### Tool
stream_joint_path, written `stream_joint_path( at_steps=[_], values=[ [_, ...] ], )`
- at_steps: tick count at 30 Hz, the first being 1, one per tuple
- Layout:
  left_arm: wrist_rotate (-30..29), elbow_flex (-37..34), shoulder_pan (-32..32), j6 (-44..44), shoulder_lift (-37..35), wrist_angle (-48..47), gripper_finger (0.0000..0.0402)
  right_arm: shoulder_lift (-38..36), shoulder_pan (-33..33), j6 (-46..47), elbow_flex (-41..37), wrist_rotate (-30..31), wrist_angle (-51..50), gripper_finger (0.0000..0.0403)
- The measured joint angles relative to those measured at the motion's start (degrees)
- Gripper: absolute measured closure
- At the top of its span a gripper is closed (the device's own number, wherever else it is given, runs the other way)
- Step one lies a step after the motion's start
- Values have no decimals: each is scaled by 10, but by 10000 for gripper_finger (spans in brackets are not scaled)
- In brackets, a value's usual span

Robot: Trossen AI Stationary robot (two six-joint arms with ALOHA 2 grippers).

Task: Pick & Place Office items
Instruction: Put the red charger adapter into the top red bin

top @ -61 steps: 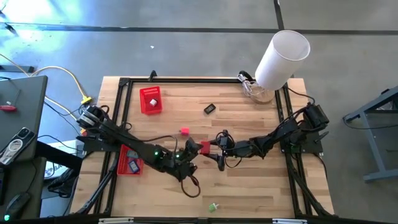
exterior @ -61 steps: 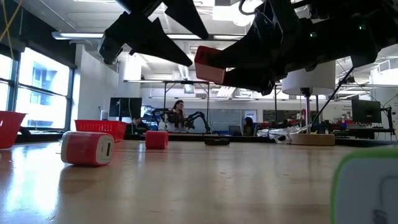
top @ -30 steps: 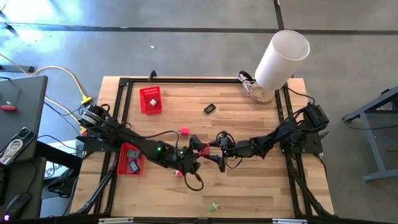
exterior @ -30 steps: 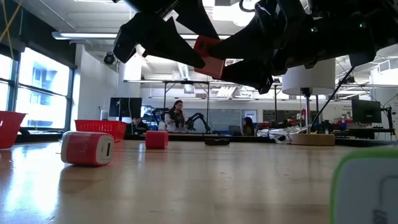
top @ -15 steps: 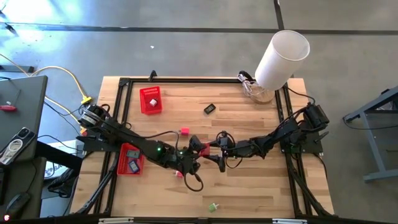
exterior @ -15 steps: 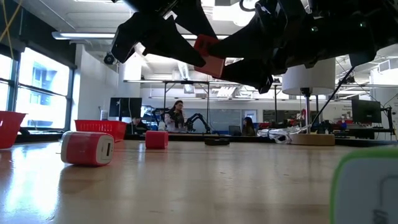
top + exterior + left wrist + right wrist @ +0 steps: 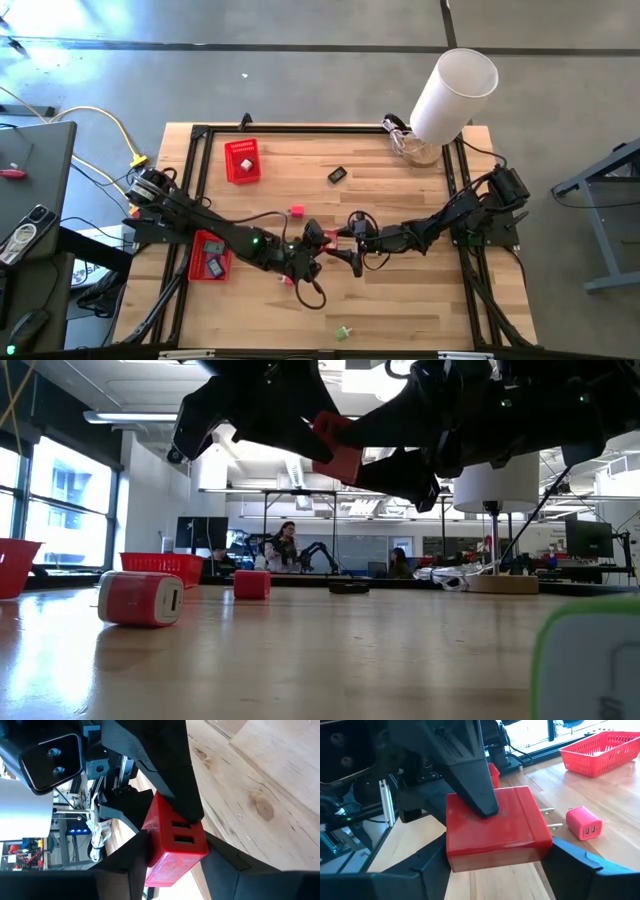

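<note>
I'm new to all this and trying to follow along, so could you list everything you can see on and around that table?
Red block: one, red, held above mid-table between both grippers.
Pink chargers: two, one pink, one pink and white, on the table by the left arm.
Black piece: one, black, toward the far edge.
Green piece: one, green and white, near edge.
Red baskets: two, red; one far left, one beside the left arm, small pieces inside.
White cylinder: one, white, far right corner.
People: in the room behind, at least two.
Left gripper: dark, closing on the red block.
Right gripper: dark, gripping the red block.
</note>
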Motion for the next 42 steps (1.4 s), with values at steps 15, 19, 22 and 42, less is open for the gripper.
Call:
stream_joint_path(
  at_steps=[15,19,22,42],
  values=[
    [1,0,1,-77,0,3,265,1,0,-42,0,5,-59,113],
    [1,0,-1,-143,0,1,265,1,0,-47,0,6,-86,116],
    [1,0,-1,-175,0,-1,265,1,0,-50,0,12,-102,115],
    [108,1,-10,-464,-50,-198,265,1,0,-72,0,91,-142,117]
  ],
)
